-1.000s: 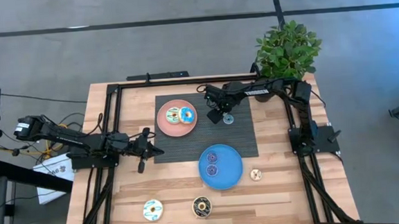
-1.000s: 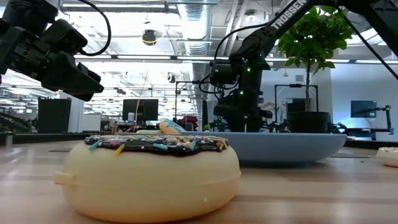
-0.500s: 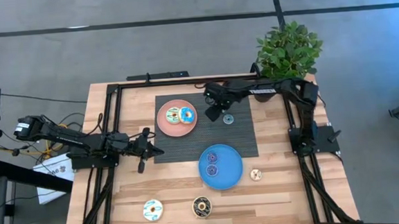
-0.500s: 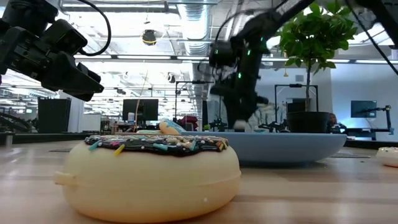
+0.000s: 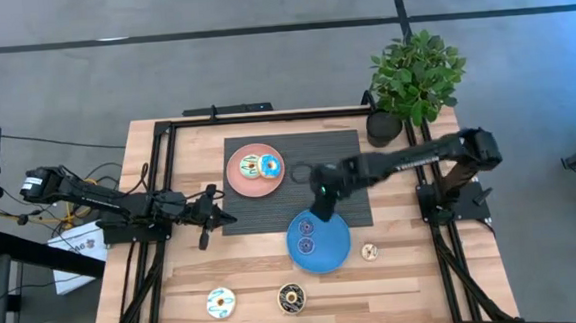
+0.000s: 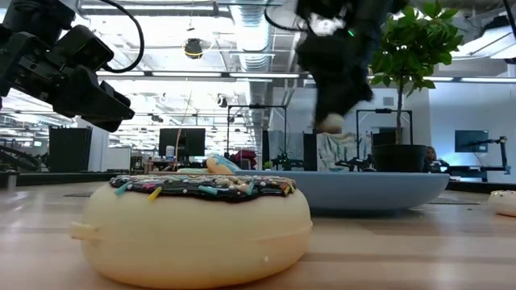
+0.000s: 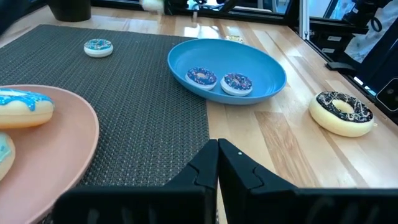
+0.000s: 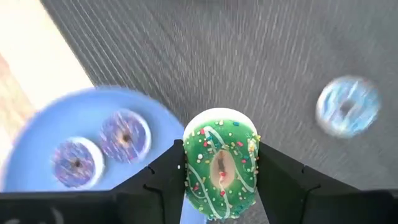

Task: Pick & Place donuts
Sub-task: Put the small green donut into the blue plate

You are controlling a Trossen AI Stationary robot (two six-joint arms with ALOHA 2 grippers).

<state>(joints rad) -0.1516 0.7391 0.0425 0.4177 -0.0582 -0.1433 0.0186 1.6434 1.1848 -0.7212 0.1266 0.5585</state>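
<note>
Right gripper [image 8: 219, 180] moved off the mat's back edge since a second ago and now hangs over the far rim of the blue plate [image 5: 341, 246], clamped on a small green donut [image 8: 219, 163] with sprinkles. Small blue donut [image 8: 347, 106] sits on the dark mat [image 5: 351, 203] just behind it. Two purple donuts [image 7: 219, 81] lie side by side in the blue plate. Pink plate [image 5: 239, 180] holds a green and a blue donut. Left gripper [image 7: 217, 158] is fully closed, holding nothing, parked at the mat's left edge. Dark-iced donut [image 6: 197, 225] on bare wood at the table front.
</note>
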